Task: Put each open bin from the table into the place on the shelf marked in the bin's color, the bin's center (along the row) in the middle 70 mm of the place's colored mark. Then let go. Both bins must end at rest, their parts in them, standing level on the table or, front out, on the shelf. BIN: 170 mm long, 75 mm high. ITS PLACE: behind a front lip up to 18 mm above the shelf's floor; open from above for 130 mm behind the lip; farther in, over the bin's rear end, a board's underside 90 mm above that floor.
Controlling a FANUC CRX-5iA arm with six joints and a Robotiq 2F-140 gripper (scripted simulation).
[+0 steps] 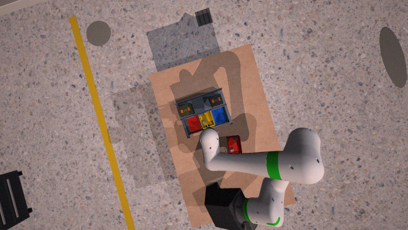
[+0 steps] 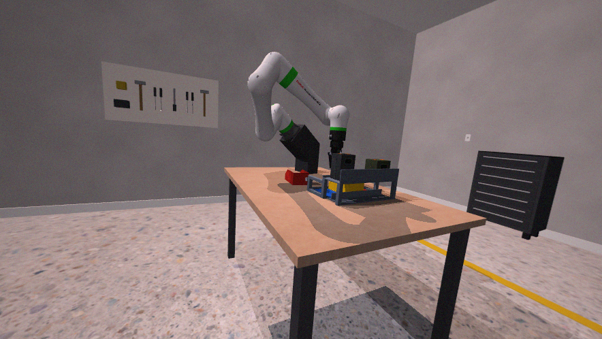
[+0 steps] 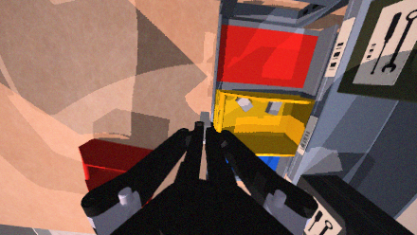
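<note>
- Closest to us, the gripper (image 1: 207,126) (image 2: 331,160) (image 3: 204,117) is clenched, fingertips together with nothing seen between them, at the front of the yellow bin; we cannot tell whether they touch it.
- We see the yellow bin (image 1: 206,119) (image 2: 346,186) (image 3: 261,124) in the shelf's middle place, between the red mark (image 1: 193,124) (image 3: 267,57) and blue mark (image 1: 219,115) (image 3: 270,163), with grey parts (image 3: 244,103) inside.
- Beside the shelf (image 1: 187,131) (image 2: 368,173) (image 3: 370,123), the red bin (image 1: 234,144) (image 2: 297,177) (image 3: 116,153) stands on the table (image 1: 256,85) (image 2: 261,189) (image 3: 95,28), a pale part (image 1: 231,150) in it; its red place holds no bin.
- On the upper board, we find a green box (image 1: 185,109) (image 2: 377,163) (image 3: 379,93) and a dark box (image 1: 216,100) (image 2: 343,165) (image 3: 332,182), well apart.
- Farthest off, a black cabinet (image 1: 12,200) (image 2: 505,189) stands to one side of the table.
</note>
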